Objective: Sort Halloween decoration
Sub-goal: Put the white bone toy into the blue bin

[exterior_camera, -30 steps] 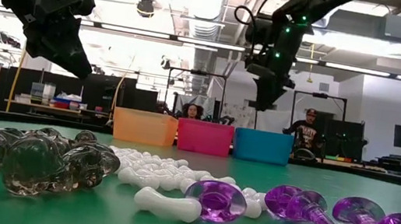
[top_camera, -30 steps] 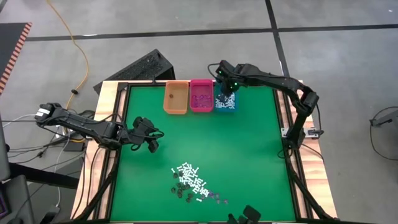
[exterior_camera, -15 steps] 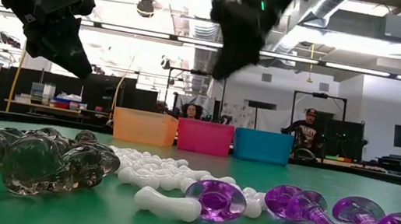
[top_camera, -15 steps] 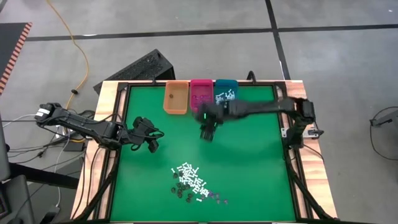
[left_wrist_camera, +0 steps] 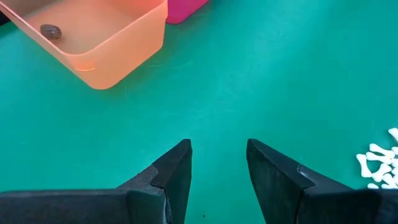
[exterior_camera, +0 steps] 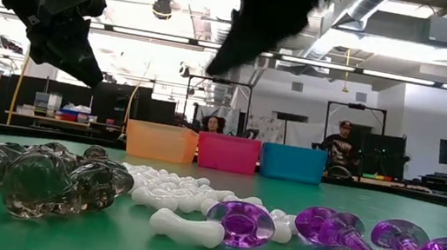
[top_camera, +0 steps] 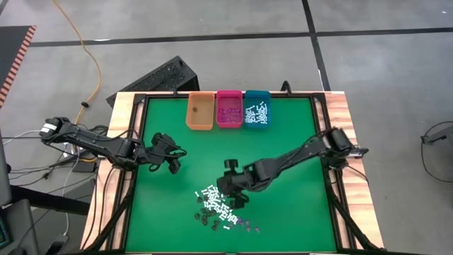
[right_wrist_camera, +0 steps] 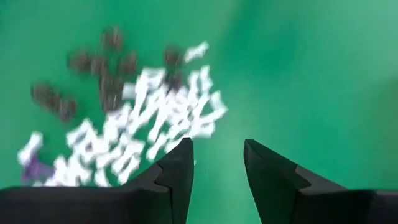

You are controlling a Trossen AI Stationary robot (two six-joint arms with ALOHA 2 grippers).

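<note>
A: Right gripper (top_camera: 232, 190), position? Jaws?
B: Gone from above the teal bin (top_camera: 256, 115), now over the Halloween decoration (top_camera: 219, 205) heaped at the table's (top_camera: 283, 142) near middle; fingers parted, empty
A: Left gripper (top_camera: 174, 161)?
B: Unmoved at left edge, fingers apart, nothing held

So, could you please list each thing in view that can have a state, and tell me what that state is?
Left pincer: open, empty, above bare green mat near the orange bin.
Right pincer: open, empty, above the pile.
Pile of pieces: loose on the mat, unsorted.
Orange bin: upright, one dark piece inside.
Pink bin: upright, purple pieces inside.
Teal bin: upright, white pieces inside.
</note>
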